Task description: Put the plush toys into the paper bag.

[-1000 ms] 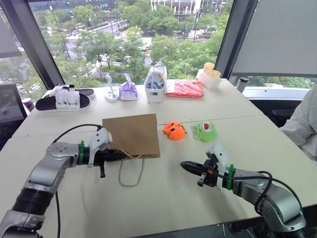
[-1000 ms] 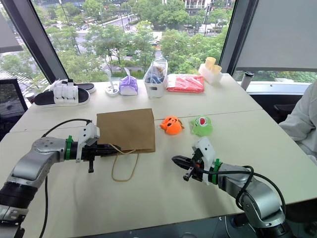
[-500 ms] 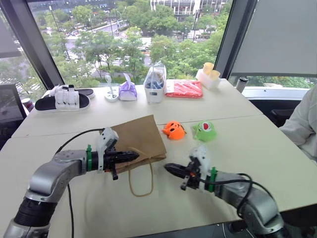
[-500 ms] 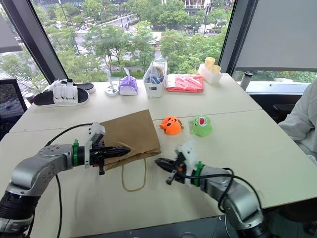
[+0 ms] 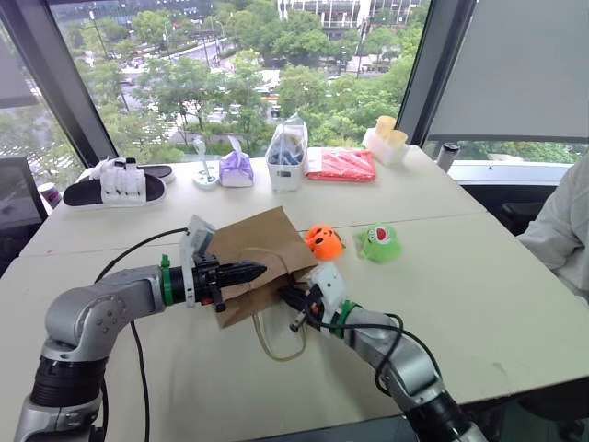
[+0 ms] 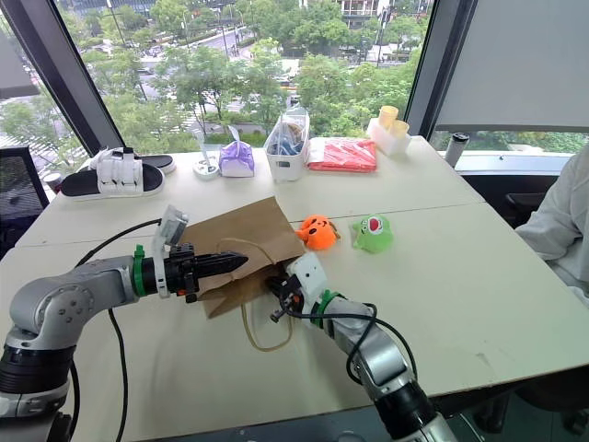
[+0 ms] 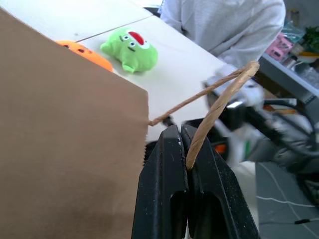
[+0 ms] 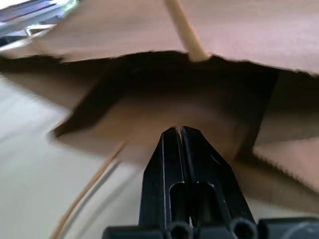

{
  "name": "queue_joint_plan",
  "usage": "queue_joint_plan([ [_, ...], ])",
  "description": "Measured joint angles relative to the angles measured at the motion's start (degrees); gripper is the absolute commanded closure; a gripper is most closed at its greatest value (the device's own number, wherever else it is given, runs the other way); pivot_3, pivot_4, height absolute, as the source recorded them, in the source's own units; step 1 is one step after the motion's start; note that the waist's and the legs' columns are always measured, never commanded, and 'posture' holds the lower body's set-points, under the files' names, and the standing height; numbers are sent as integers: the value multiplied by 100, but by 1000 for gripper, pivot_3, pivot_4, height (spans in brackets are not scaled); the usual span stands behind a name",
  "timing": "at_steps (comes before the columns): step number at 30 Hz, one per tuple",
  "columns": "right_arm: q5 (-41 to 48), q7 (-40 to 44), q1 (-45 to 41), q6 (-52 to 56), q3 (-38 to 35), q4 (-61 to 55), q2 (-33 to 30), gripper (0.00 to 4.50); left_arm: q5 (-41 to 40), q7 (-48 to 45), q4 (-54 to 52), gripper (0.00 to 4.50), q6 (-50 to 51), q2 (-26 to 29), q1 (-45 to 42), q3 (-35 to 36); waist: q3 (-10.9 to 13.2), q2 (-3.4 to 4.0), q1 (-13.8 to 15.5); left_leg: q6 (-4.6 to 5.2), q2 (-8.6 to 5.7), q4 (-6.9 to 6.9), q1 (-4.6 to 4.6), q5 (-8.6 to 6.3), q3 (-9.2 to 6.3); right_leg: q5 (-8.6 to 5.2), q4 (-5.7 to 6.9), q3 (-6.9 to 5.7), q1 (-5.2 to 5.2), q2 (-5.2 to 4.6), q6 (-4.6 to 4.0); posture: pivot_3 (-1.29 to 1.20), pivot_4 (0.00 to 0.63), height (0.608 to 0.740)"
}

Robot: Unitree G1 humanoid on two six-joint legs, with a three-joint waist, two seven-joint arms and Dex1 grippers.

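The brown paper bag (image 5: 262, 241) lies on the table with its mouth raised toward me. My left gripper (image 5: 260, 271) is shut on its upper loop handle (image 7: 219, 107) and holds that side up. My right gripper (image 5: 283, 293) is shut with nothing in it, its tips right at the open mouth (image 8: 164, 89) of the bag. The orange plush toy (image 5: 322, 240) and the green plush toy (image 5: 380, 243) lie on the table just to the right of the bag, apart from both grippers.
The bag's lower handle (image 5: 281, 336) trails loose on the table. Along the far edge stand a slipper (image 5: 115, 184), a purple pouch (image 5: 237, 168), a clear plastic bag (image 5: 288, 152), a red packet (image 5: 342, 164) and yellow cups (image 5: 388, 138). A person's sleeve (image 5: 566, 230) shows at the right.
My left gripper has risen and moved right with the handle, tilting the bag up and opening its mouth. My right gripper has swung left to the mouth.
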Motion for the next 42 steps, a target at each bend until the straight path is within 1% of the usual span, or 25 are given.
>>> queue_joint_plan([
  [7,-337,-9,-544,-920,20,1395,594,4500,-658,922,-118,4492,293,-544,-59,235,0,0,-4,-3,0,2,-1,2,-1,3,3,2,-2,1,-4,0,150,740],
  [10,-501,-30,-693,-1221,2,1881,683,4500,-972,1363,-148,4492,374,-741,-60,396,-1,-1,-2,-4,0,3,-1,2,-2,3,4,2,-2,1,-5,0,150,740],
  [14,-672,13,-715,-1514,12,2229,729,4500,-1544,1961,-117,4492,390,-923,-85,701,-2,-2,-11,-5,0,2,0,3,-1,3,10,3,-5,1,-5,0,150,740],
  [18,-763,85,-711,-1628,12,2397,749,4500,-2037,2357,13,4492,379,-926,-160,909,-2,-3,-14,-8,0,3,1,4,-1,3,12,4,-5,2,-5,0,150,740],
  [24,-853,110,-694,-1648,0,2449,799,4500,-2784,2599,71,4492,377,-840,-211,930,-4,-5,-17,-8,0,3,2,4,-1,3,17,6,-6,2,-5,0,150,740],
  [30,-898,113,-669,-1647,-28,2439,825,4500,-3050,2724,171,4492,314,-707,-173,906,-4,-5,-17,-9,-1,3,5,5,1,3,20,7,-5,3,-5,0,150,740],
  [36,-953,117,-490,-1642,-44,2206,812,4500,-3066,2757,259,4492,209,-628,-144,894,-5,-5,-13,-10,-1,3,4,5,2,3,20,9,-6,3,-5,0,150,740],
  [39,-883,307,-101,-1522,-46,1459,642,4500,-3062,2753,261,4492,178,-564,-54,882,-4,-5,-3,-10,-2,2,0,5,1,3,19,10,-9,2,-5,0,150,740],
  [42,-558,600,421,-969,-72,-9,319,4500,-3050,2748,265,4492,112,-503,43,873,-4,-5,7,-10,-2,3,-4,5,0,3,19,11,-11,2,-5,0,150,740],
])
